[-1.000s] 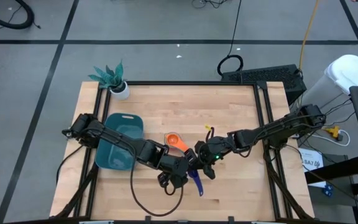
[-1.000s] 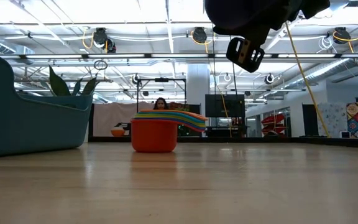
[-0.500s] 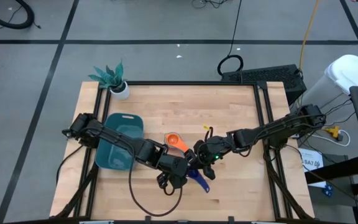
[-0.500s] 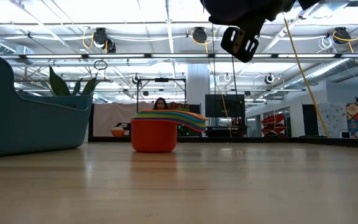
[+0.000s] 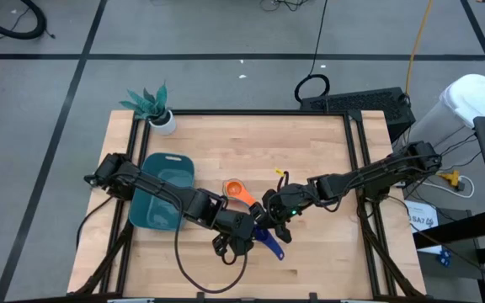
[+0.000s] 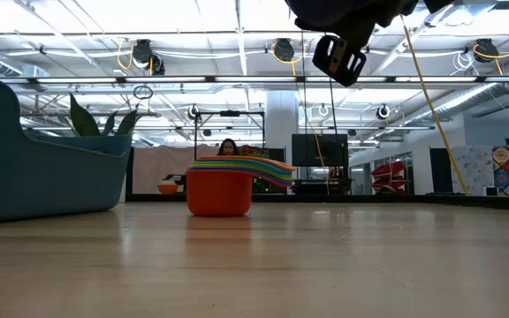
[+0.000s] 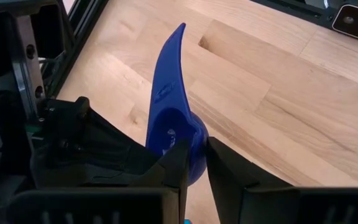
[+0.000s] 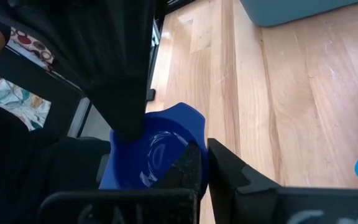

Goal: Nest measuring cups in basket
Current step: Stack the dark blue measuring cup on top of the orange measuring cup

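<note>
Both arms meet over the front middle of the tabletop (image 5: 310, 151), and both are at the same dark blue measuring cup (image 5: 269, 241), but only the right one has hold of it. In the left wrist view, the left gripper (image 7: 194, 163) has its two fingers on either side of the cup's bowl rim, with the flat handle pointing away over the wood. In the right wrist view, the right gripper (image 8: 204, 163) is clamped on the rim of that blue bowl, fingers almost touching, and the other arm's dark finger comes down onto the cup from the far side. So the cup is up off the tabletop, gripped by the right gripper only.

From the high view, the left gripper (image 5: 244, 239) and right gripper (image 5: 274, 217) sit just beside each other, with the blue handle sticking out toward the front edge.

The rest of the measuring cups are already stacked: a red cup (image 6: 219, 192) on the bottom with the coloured handles fanned out on top, sitting on the tabletop near the grippers, orange showing from above (image 5: 236, 190). The stack is outside the basket (image 5: 160, 210), which sits to the left of it. A small white pot with a teal plant (image 5: 152, 108) is at the far left corner. A person shows faintly in the room behind the stack.
</note>
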